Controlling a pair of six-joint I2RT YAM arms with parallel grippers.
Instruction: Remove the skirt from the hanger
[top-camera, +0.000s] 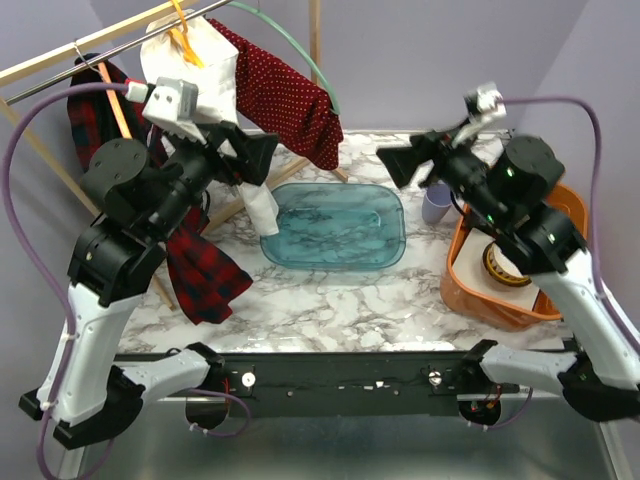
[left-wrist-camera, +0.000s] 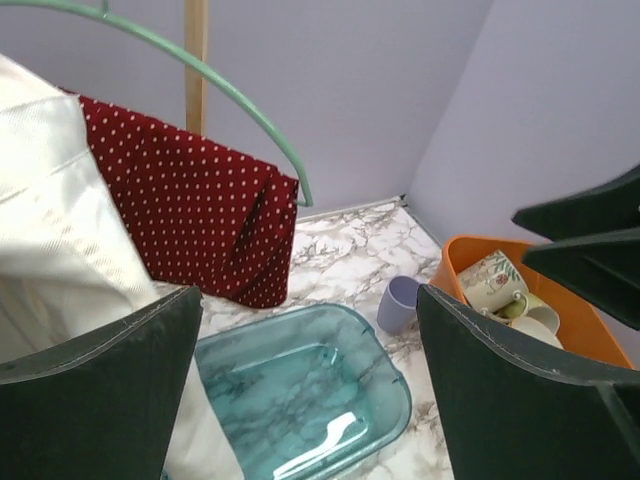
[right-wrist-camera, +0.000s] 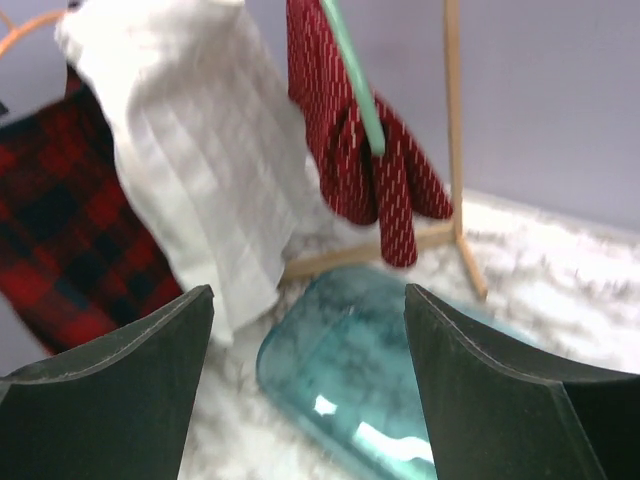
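White skirt (top-camera: 205, 75) hangs off orange hanger (top-camera: 183, 35) up and left behind teal tray (top-camera: 335, 225). Long axis vertical, waist at top, hem dangling just off the tray's left rim. Left hand (top-camera: 268, 158) spread wide, empty, close against the skirt above the tray's left end. Right hand (top-camera: 385, 165) spread too, empty, in the air above the tray's right end, fingers aimed at the skirt. Red dotted cloth (top-camera: 285, 95) on green hanger (top-camera: 300, 45) behind tray. Plaid cloth (top-camera: 205, 270) left of tray. Purple cup (top-camera: 436, 203) and orange basket (top-camera: 460, 270) right of tray on counter (top-camera: 330, 300).
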